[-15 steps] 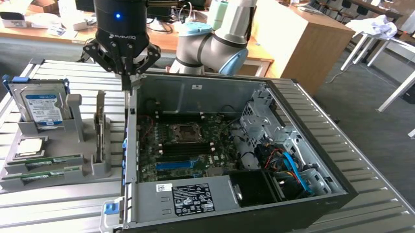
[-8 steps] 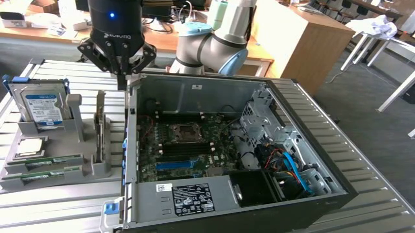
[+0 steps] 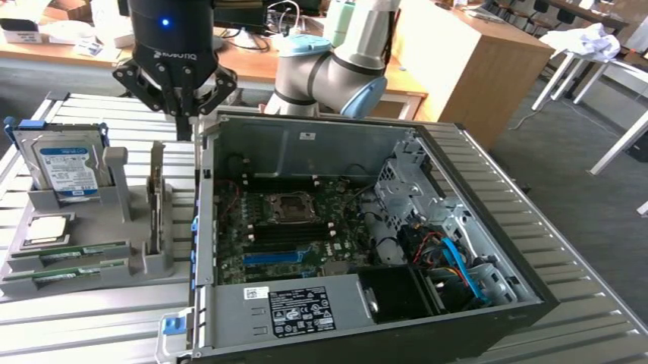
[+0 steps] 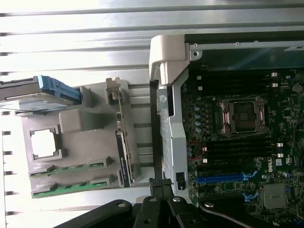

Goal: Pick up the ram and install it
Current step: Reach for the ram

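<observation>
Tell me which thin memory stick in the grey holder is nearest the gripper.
The stick standing on edge beside the black case; both green sticks sit farther off.

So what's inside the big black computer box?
A green motherboard with a processor socket, a blue slot, blue cables and a metal drive cage. The labelled power supply covers whatever lies beneath it.

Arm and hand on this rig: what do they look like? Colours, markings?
The arm is silver-grey tubing with rounded joints and pale blue caps. The hand has a black cylindrical body with a lit blue light, white lettering and black linked fingers.
</observation>
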Tool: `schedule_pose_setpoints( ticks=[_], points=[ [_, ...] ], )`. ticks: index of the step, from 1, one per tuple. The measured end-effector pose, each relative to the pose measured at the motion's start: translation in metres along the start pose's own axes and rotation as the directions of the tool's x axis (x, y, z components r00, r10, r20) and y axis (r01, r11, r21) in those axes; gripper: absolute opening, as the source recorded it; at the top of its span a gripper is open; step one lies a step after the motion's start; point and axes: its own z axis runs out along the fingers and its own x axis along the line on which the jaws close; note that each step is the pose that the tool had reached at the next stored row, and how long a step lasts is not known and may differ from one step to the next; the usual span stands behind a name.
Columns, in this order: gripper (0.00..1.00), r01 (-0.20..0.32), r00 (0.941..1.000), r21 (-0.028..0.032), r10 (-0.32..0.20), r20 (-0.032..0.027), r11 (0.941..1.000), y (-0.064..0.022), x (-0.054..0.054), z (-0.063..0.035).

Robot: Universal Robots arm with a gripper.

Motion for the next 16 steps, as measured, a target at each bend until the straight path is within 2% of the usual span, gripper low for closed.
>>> schedule_pose_setpoints(
  ticks=[16],
  points=[
    [0.10,0.000,1.0000,0.0000,0.000,0.0007,1.0000,-0.0014,0.019,-0.0006]
  ],
)
